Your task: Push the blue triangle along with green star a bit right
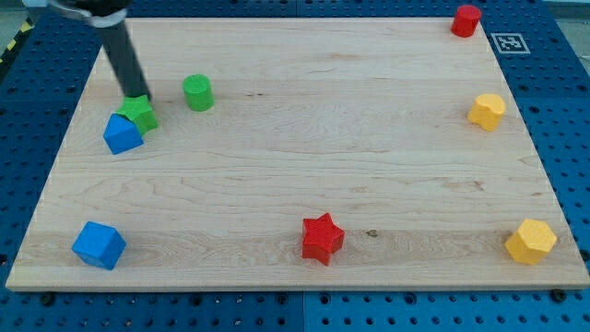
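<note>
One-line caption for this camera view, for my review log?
My tip rests at the green star, which touches the blue triangle, near the wooden board's upper-left corner.

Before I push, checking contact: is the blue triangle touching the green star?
Touching: blue triangle sits against green star, no gap showing. My tip is at the star's top edge.

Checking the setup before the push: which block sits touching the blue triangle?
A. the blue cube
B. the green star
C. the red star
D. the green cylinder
B: the green star sits pressed against the upper right of the blue triangle, with my tip at the star's top edge.
</note>
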You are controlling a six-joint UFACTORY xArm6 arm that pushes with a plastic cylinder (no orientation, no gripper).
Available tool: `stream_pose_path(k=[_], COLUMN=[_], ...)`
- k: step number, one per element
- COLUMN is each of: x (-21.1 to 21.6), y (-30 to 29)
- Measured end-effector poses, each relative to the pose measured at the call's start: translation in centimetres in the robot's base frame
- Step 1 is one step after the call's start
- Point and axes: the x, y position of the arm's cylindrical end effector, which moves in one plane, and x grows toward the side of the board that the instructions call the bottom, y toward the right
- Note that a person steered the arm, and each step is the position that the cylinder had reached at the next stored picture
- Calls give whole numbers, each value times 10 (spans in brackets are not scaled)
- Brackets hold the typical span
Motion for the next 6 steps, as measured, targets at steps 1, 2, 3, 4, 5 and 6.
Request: stream_pose_path(k=[1, 2, 3, 4, 5, 6], x=[4, 30, 62, 71, 71, 58], y=[-62, -68, -58, -55, -35, -4])
